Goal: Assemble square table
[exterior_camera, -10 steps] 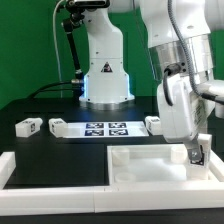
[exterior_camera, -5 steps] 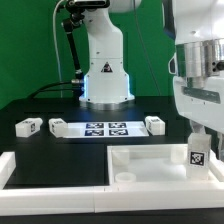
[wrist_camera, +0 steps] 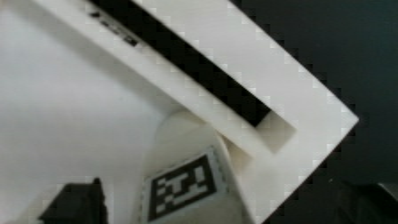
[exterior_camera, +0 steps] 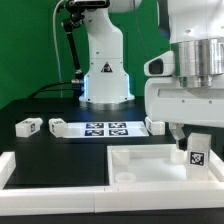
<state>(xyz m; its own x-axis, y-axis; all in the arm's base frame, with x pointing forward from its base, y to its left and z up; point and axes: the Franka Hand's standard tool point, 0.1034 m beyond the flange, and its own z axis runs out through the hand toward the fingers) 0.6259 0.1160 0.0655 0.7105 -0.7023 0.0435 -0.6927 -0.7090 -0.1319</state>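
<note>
With jaws spread, the gripper [exterior_camera: 187, 130] hangs just above the upright table leg [exterior_camera: 197, 152], which stands inside the square tabletop [exterior_camera: 140, 165] close to its raised rim.

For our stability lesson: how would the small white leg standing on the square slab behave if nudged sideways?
The leg stands taller than wide on the slab, so it may tip unless fixed. It looks like rigid plastic, probably stiff and light. Flat sides suggest no rolling.

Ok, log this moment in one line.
jaws: open, nothing gripped | white tagged block leg: upright on white square plastic slab | three more legs: by marker board
</note>
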